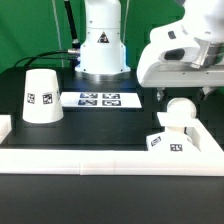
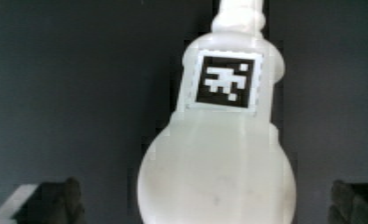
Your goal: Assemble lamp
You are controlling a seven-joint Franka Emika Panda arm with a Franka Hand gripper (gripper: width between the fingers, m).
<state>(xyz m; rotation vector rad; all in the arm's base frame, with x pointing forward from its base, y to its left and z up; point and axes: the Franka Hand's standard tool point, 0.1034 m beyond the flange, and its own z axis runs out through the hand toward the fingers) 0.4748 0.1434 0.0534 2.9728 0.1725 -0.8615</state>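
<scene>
the pincer [image 1: 183, 95] hangs at the exterior view's right, pointing down over the bulb [image 1: 181, 110]. in the wrist view the pincer [image 2: 202, 200] is spread wide: one dark finger [image 2: 48, 200] shows at each side of the bulb [image 2: 216, 170], with a strip of dark counter between each finger and the white surface, so neither finger touches it. a black-and-white tag [image 2: 229, 78] sits on the white part that runs on from the round body; where one part ends and the next begins can't be told in that view.

in the exterior view the ball-shaped bulb shows right by the small square base [image 1: 165, 141], which shows two tags on its faces; whether the bulb is seated in it can't be told.

the base sits on the black counter [image 1: 100, 125], just inside a long white rail [image 1: 100, 162] that runs along the front edge. the marker board [image 1: 98, 98] lies flat further back, near the middle. the shade [image 1: 40, 97] stands wide end down at the exterior view's left, well apart from bulb and base, a tag on its side.
</scene>
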